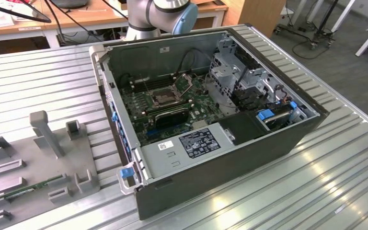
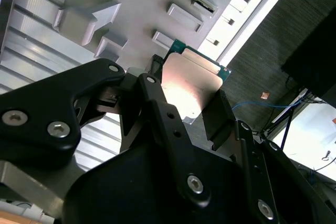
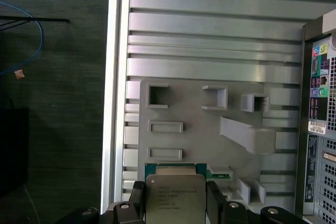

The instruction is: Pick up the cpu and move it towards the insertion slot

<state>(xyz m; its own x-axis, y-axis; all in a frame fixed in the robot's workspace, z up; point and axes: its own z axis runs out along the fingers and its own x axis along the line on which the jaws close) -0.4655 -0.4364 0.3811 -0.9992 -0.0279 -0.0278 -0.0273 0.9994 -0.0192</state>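
Cpu [image 3: 175, 199], a small flat silvery square chip, sits pinched between the black gripper's [image 3: 176, 201] fingers over the grey plastic tray [image 3: 194, 109], well apart from the shiny-framed insertion slot [image 1: 165, 98].

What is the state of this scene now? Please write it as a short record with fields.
gripper: shut on the cpu, one finger on each side
cpu: pale metal top showing, grey tray behind it in both wrist views
insertion slot: in the green circuit board, inside the open computer case
memory stick: lying in the grey tray
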